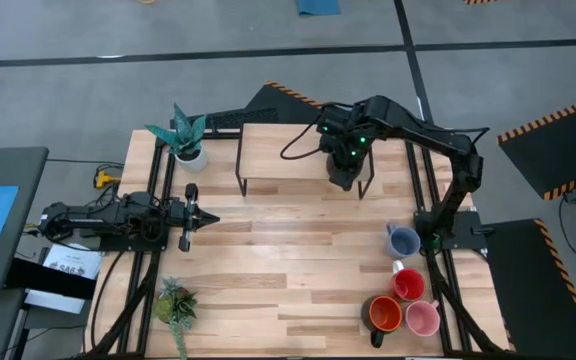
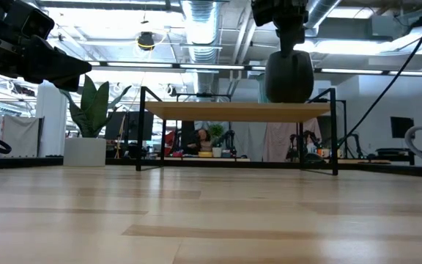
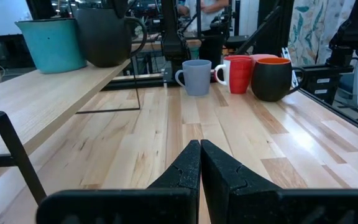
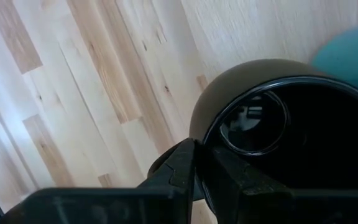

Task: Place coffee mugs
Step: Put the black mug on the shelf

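Observation:
My right gripper (image 1: 343,165) reaches over a low wooden shelf (image 1: 288,150) and is shut on a black mug (image 4: 278,124), which also shows in the low view (image 2: 289,73) at the shelf's right end. A teal mug (image 3: 51,43) stands on the shelf beside it. The grey-blue mug (image 1: 403,240), the red mug (image 1: 408,285), the dark mug with an orange inside (image 1: 383,313) and the pink mug (image 1: 423,318) stand upright on the table at the right. My left gripper (image 1: 208,216) is shut and empty, low over the table's left side. My right gripper pinches the black mug's wall at the rim (image 4: 205,144), one finger outside (image 4: 176,165) and one inside (image 4: 235,177). The fingers come from above, pointing down. The mug is upright, its bottom at the shelf top (image 2: 233,111); whether it rests there I cannot tell.
A white plant pot (image 1: 190,152) stands at the shelf's left end. A small green plant (image 1: 175,305) lies at the near left. The shelf stands on thin black legs (image 1: 240,165). Bare tabletop lies between my left gripper and the mugs.

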`<state>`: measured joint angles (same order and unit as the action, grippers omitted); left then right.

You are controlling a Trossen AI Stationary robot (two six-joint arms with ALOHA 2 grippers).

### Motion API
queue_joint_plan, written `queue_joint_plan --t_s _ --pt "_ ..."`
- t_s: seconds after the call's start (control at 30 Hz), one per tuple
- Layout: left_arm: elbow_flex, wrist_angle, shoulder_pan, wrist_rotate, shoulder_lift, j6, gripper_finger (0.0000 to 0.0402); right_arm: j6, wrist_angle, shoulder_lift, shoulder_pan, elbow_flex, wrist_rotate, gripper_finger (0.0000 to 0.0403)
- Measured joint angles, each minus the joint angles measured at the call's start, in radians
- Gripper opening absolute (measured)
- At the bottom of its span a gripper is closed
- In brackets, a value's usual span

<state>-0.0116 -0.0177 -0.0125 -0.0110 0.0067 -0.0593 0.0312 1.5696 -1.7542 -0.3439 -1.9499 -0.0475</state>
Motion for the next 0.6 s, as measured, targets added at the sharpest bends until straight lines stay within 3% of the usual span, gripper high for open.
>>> queue_joint_plan --t_s 0.6 --pt "0.0 0.0 0.0 0.0 0.0 0.0 0.0 0.074 -0.001 0.0 -0.014 0.0 0.027 0.0064"
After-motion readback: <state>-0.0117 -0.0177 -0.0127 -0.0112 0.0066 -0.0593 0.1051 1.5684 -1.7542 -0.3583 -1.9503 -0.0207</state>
